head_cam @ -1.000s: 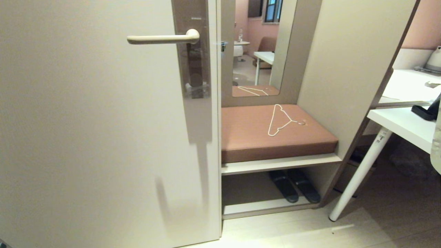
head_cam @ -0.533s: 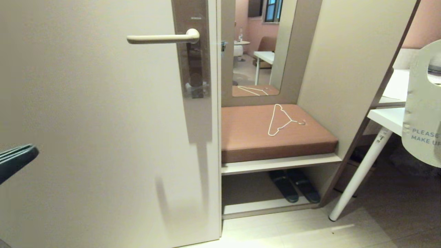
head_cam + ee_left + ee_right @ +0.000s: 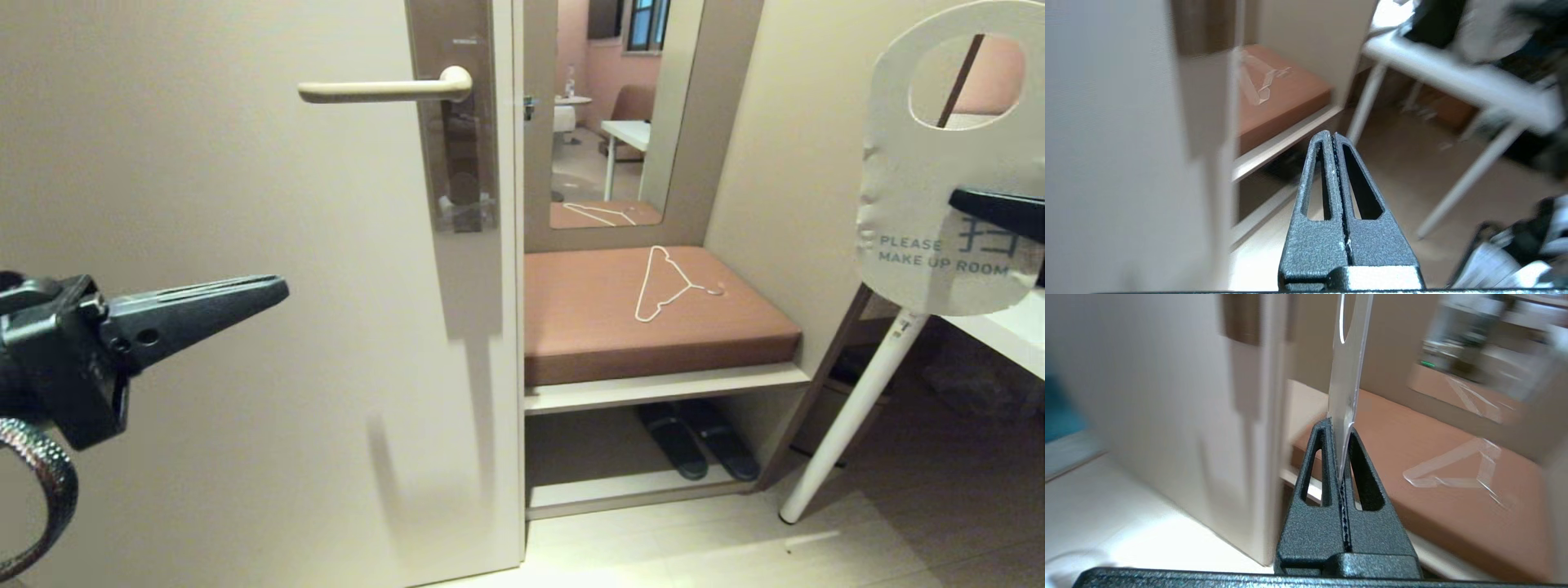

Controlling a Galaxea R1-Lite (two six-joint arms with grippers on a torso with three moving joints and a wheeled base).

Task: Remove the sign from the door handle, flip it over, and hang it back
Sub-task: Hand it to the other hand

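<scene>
1. The right gripper (image 3: 963, 200) is at the far right, near a white desk (image 3: 1008, 331), its 2 fingers clamped on the sign (image 3: 914, 171).
2. The sign stands upright, its hole on top, its white face showing the blue words "PLEASE MAKE UP ROOM".
3. The sign is well apart from the door handle (image 3: 384, 88), which juts out bare from its brown-grey plate on the cream door (image 3: 229, 204).
4. The left gripper (image 3: 273, 287) hovers in front of the door, below the handle, its fingers pressed together and holding nothing.
5. A white wire hanger (image 3: 665, 286) lies on a brown cushioned bench (image 3: 596, 327) beside the door.
</scene>
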